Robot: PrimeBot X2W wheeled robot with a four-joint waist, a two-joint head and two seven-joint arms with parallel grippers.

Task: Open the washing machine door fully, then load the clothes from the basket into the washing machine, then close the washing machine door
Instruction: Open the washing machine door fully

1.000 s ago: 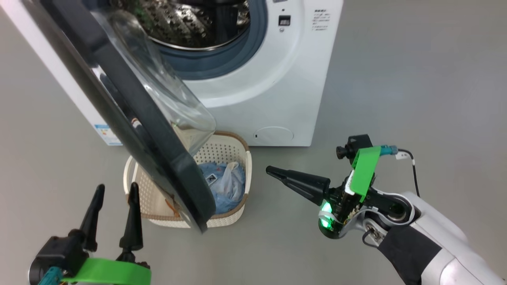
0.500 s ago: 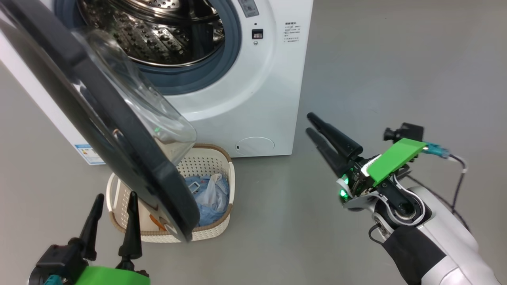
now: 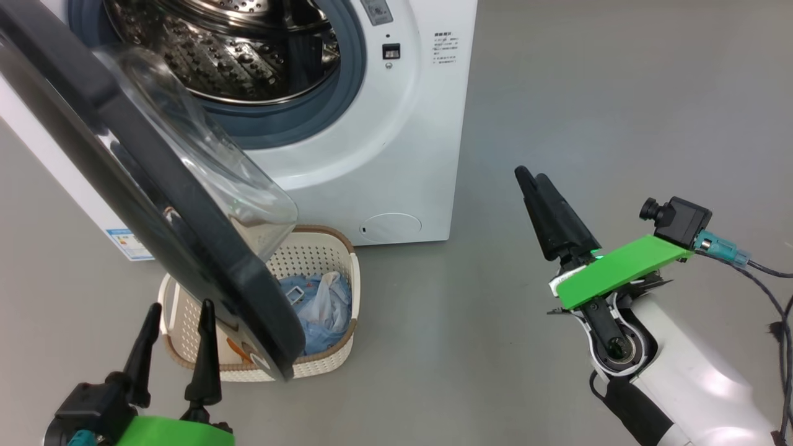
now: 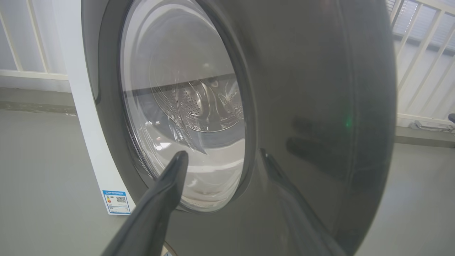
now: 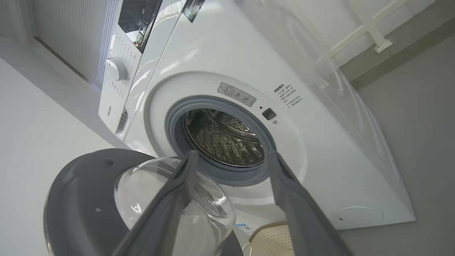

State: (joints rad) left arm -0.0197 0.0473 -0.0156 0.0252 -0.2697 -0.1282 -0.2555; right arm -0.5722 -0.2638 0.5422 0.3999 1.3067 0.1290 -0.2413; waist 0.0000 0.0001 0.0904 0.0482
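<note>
The washing machine point(image 3: 396, 155) stands with its steel drum point(image 3: 235, 49) exposed. The washing machine door point(image 3: 142, 186) is swung out to the left, and its black rim hangs over the left part of the basket point(image 3: 322, 365). Light blue and white clothes point(image 3: 316, 306) lie in the basket. My left gripper point(image 3: 179, 310) is open, just in front of the door's lower edge and the basket; its wrist view faces the door's outer side point(image 4: 312, 89). My right gripper point(image 3: 531, 175) is open and holds nothing, out to the right of the machine and pointing at the drum point(image 5: 227, 138).
Grey floor point(image 3: 619, 93) spreads to the right of the machine. A blue label point(image 3: 127, 243) sits low on the machine's left side. White railings point(image 4: 423, 71) stand behind. A cable point(image 3: 768, 272) trails from my right wrist.
My right gripper opened, swung from pointing left near the basket to pointing at the machine, and moved right. The head camera has shifted. The left gripper kept still.
</note>
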